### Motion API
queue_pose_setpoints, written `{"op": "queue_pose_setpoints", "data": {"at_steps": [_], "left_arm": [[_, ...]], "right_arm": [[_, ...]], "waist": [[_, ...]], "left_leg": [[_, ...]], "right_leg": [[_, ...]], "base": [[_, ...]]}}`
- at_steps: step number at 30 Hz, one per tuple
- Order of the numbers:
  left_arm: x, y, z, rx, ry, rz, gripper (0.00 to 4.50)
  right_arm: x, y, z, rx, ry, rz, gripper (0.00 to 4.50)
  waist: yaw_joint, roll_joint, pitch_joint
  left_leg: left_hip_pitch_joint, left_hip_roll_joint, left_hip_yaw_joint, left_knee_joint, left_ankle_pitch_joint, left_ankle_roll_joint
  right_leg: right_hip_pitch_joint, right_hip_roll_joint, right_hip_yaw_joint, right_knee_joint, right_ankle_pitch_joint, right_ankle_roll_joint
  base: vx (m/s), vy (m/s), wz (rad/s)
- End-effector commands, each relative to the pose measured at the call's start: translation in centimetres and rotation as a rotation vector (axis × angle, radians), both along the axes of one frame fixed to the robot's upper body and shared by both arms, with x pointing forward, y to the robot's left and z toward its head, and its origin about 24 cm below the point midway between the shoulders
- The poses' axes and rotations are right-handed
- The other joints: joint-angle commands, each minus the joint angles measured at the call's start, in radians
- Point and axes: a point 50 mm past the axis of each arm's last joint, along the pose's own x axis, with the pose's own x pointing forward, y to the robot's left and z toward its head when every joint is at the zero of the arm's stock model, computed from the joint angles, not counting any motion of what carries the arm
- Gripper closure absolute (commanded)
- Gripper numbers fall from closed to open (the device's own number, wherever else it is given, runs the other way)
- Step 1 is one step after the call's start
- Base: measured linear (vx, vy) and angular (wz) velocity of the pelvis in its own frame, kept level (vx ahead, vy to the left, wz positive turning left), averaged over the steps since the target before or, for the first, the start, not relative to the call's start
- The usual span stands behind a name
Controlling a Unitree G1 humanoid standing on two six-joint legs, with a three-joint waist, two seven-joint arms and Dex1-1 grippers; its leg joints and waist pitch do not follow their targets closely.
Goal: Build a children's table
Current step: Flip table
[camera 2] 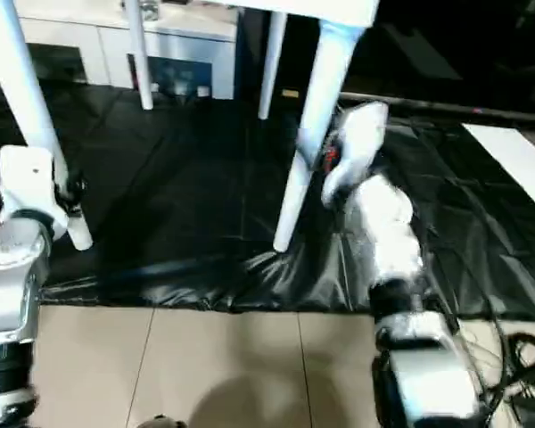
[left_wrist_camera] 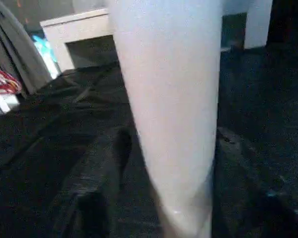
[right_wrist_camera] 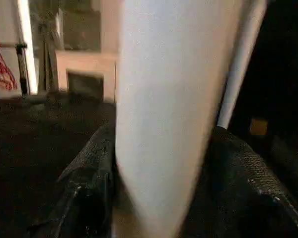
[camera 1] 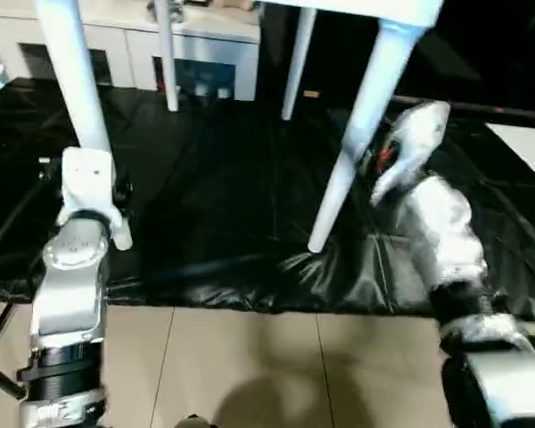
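The children's table (camera 1: 357,11) stands upright on its four white legs on the black-covered work table (camera 1: 214,196). At the left, the left gripper (camera 1: 87,192) is at the near left leg (camera 1: 76,71), low on it; in the left wrist view this leg (left_wrist_camera: 171,109) rises between the two black fingers (left_wrist_camera: 97,198), but whether they clench it or stand released I cannot tell. Beyond it, the two far legs (camera 1: 167,53) stand well apart from both grippers. To the right, the right gripper (camera 2: 325,165) sits at the near right leg (camera 2: 308,125), about halfway up; in the right wrist view the leg (right_wrist_camera: 169,109) fills the gap between its fingers (right_wrist_camera: 89,183), their grip likewise unclear
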Motion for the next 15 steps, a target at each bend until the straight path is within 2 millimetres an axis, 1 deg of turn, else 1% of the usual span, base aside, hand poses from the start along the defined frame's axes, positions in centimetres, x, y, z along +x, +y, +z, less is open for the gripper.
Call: {"op": "queue_pose_setpoints", "data": {"at_steps": [1, 2, 3, 4, 5, 6, 7, 8, 9, 10, 11, 12, 13, 14, 15], "left_arm": [[-0.1, 0.4, 0.4, 0.035, -0.014, 0.021, 1.32], [-0.3, 0.6, 0.6, 0.043, -0.021, 0.025, 1.24], [-0.6, 0.7, 0.9, 0.053, -0.027, 0.025, 1.20], [-0.6, 0.7, 0.9, 0.055, -0.028, 0.025, 1.20], [-0.9, 0.8, 1.1, 0.063, -0.035, 0.029, 0.99], [-1.0, 0.9, 1.2, 0.069, -0.039, 0.032, 0.99], [-1.3, 0.9, 1.3, 0.074, -0.041, 0.027, 0.87], [-1.7, 0.8, 1.3, 0.078, -0.047, 0.030, 0.76], [-2.1, 0.8, 1.3, 0.081, -0.050, 0.030, 0.70], [-2.6, 0.8, 1.3, 0.081, -0.054, 0.035, 0.70], [-3.0, 0.8, 1.1, 0.084, -0.056, 0.046, 0.62], [-3.6, 0.9, 0.9, 0.078, -0.060, 0.054, 0.62], [-4.3, 1.1, 0.5, 0.067, -0.066, 0.059, 0.62], [-5.0, 1.1, 0.2, 0.048, -0.074, 0.061, 0.62], [-5.6, 1.2, -0.1, 0.012, -0.088, 0.064, 0.62]], "right_arm": [[0.2, -1.2, 0.3, 0.023, 0.002, -0.045, 1.44], [0.0, -1.3, 0.1, 0.036, 0.006, -0.044, 1.36], [-0.2, -1.3, -0.2, 0.055, 0.011, -0.043, 1.23], [-0.3, -1.3, -0.2, 0.058, 0.011, -0.042, 1.23], [-0.4, -1.3, -0.4, 0.067, 0.010, -0.047, 1.00], [-0.5, -1.4, -0.5, 0.072, 0.008, -0.050, 1.00], [-0.6, -1.4, -0.6, 0.089, 0.006, -0.047, 0.94], [-0.9, -1.4, -0.6, 0.087, 0.000, -0.051, 0.74], [-1.1, -1.3, -0.7, 0.086, -0.003, -0.053, 0.63], [-1.5, -1.2, -0.8, 0.089, -0.004, -0.044, 0.63], [-1.9, -1.1, -0.9, 0.080, -0.004, -0.037, 0.57], [-2.4, -0.9, -1.1, 0.066, -0.001, -0.030, 0.57], [-3.2, -0.8, -1.3, 0.060, -0.002, -0.026, 0.57], [-4.0, -0.7, -1.5, 0.057, -0.005, -0.029, 0.57], [-4.7, -0.7, -1.7, 0.063, -0.004, -0.048, 0.57]], "waist": [[-0.004, 0.015, -0.064], [-0.002, -0.003, -0.066], [0.004, -0.002, -0.063], [0.009, 0.001, -0.056], [0.011, 0.016, -0.053], [0.009, 0.015, -0.054], [0.010, 0.023, -0.056], [0.007, 0.018, -0.055], [0.006, 0.017, -0.054], [0.008, 0.020, -0.051], [0.007, 0.017, -0.051], [0.008, 0.017, -0.049], [0.010, 0.015, -0.047], [0.006, 0.013, -0.046], [0.006, 0.009, -0.046]], "left_leg": [[0.041, 0.063, -0.031, -0.136, -0.902, -0.141], [0.059, 0.049, -0.022, -0.100, -0.760, -0.118], [0.063, 0.043, -0.023, -0.079, -0.682, -0.096], [0.047, 0.048, -0.028, -0.069, -0.544, -0.050], [0.034, 0.055, -0.029, -0.081, -0.493, -0.045], [0.030, 0.056, -0.029, -0.087, -0.487, -0.050], [0.037, 0.059, -0.030, -0.093, -0.519, -0.068], [0.043, 0.061, -0.029, -0.095, -0.560, -0.079], [0.045, 0.059, -0.028, -0.095, -0.574, -0.081], [0.050, 0.057, -0.025, -0.092, -0.590, -0.079], [0.052, 0.057, -0.026, -0.090, -0.592, -0.076], [0.051, 0.057, -0.026, -0.091, -0.593, -0.074], [0.049, 0.058, -0.026, -0.094, -0.580, -0.071], [0.048, 0.056, -0.026, -0.093, -0.584, -0.069], [0.049, 0.055, -0.025, -0.093, -0.587, -0.067]], "right_leg": [[0.017, -0.032, 0.009, -0.025, -0.402, -0.116], [-0.015, -0.069, 0.035, -0.070, -0.436, -0.123], [-0.024, -0.093, 0.043, -0.090, -0.486, -0.123], [-0.012, -0.112, 0.050, -0.106, -0.521, -0.124], [-0.001, -0.094, 0.041, -0.102, -0.496, -0.123], [0.002, -0.082, 0.036, -0.095, -0.465, -0.122], [-0.003, -0.066, 0.031, -0.084, -0.405, -0.130], [-0.007, -0.060, 0.031, -0.081, -0.367, -0.140], [-0.009, -0.058, 0.031, -0.081, -0.365, -0.144], [-0.014, -0.061, 0.033, -0.085, -0.386, -0.144], [-0.014, -0.061, 0.034, -0.088, -0.401, -0.139], [-0.013, -0.061, 0.034, -0.091, -0.410, -0.134], [-0.008, -0.058, 0.035, -0.093, -0.419, -0.121], [-0.011, -0.057, 0.035, -0.094, -0.439, -0.113], [-0.010, -0.058, 0.034, -0.098, -0.455, -0.108]], "base": [[-0.069, 0.004, -0.09], [0.000, 0.000, 0.00], [0.000, 0.000, 0.00], [0.000, 0.000, 0.00], [-0.008, -0.017, -0.20], [-0.008, -0.017, -0.20], [0.000, 0.000, 0.00], [0.000, 0.000, 0.00], [0.000, 0.000, 0.00], [0.000, 0.000, 0.00], [0.000, 0.000, 0.00], [0.000, 0.000, 0.00], [0.000, 0.000, 0.00], [0.000, 0.000, 0.00], [0.000, 0.000, 0.00]]}}
